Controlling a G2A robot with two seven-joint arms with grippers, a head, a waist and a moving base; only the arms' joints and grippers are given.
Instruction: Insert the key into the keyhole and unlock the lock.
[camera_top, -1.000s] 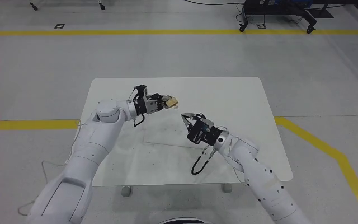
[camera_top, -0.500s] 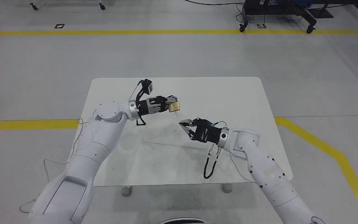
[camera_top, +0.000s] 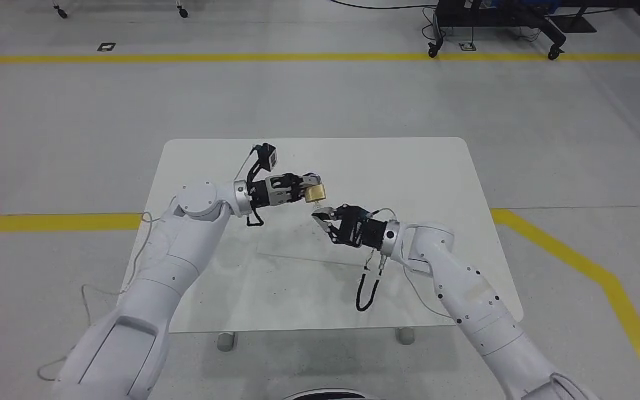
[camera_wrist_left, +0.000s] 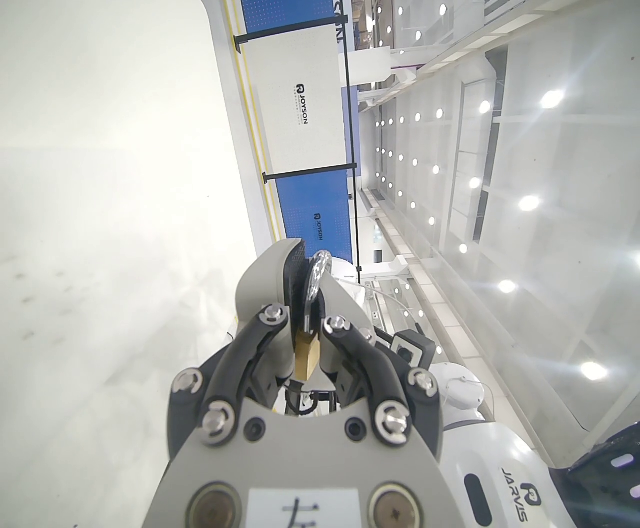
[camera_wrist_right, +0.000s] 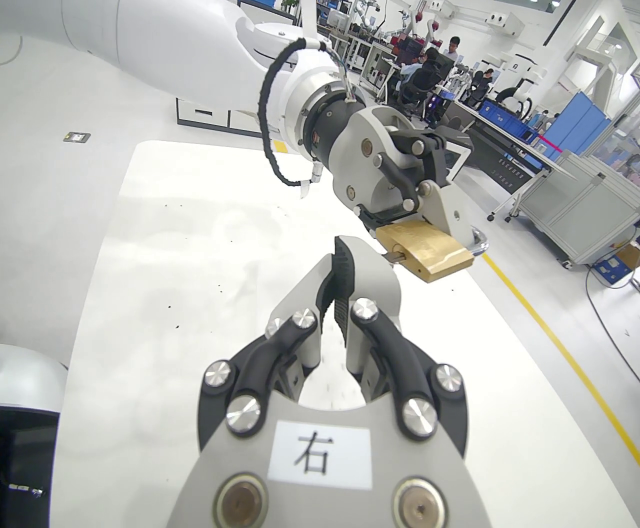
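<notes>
A brass padlock (camera_top: 315, 191) hangs above the middle of the white table (camera_top: 430, 165). My left gripper (camera_top: 303, 188) is shut on its silver shackle (camera_wrist_left: 318, 277), with the brass body (camera_wrist_left: 306, 356) between the fingers. My right gripper (camera_top: 324, 216) sits just below and to the right of the lock, shut beside a small silver key (camera_wrist_right: 393, 257). In the right wrist view the key's blade meets the end face of the padlock (camera_wrist_right: 431, 251) at the keyhole. How deep it sits cannot be told. The right gripper (camera_wrist_right: 345, 252) hides the key's head.
Both grippers are raised above the table's middle. Small black specks (camera_wrist_right: 220, 287) dot the tabletop. A black cable (camera_top: 367, 288) loops down from the right forearm. Beyond the table's far edge lies open floor with a yellow line (camera_top: 320, 57).
My left gripper carried the padlock right and turned it. My right gripper swung down and toward the lock, closing the gap.
</notes>
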